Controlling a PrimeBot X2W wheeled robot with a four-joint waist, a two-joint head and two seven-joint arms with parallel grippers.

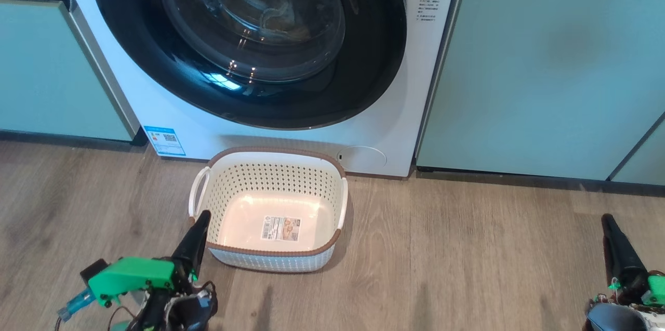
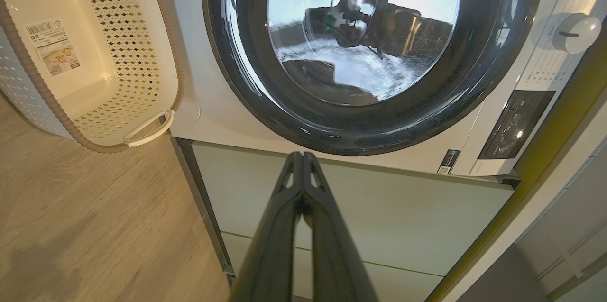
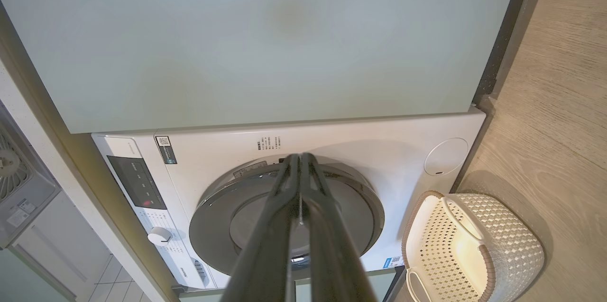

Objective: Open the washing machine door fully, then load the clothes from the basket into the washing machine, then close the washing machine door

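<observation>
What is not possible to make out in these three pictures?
Head view: top of the washing machine door is cut off by the upper edge.
Left wrist view: reflections on the door glass hide what lies inside.
Head view: print on the basket label is too small.
Right wrist view: the right gripper covers the door's middle.

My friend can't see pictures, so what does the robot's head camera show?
A white washing machine, round black door shut, stands between teal cabinets. An empty cream basket sits on the wooden floor before it, the shut left gripper near its left side.
</observation>
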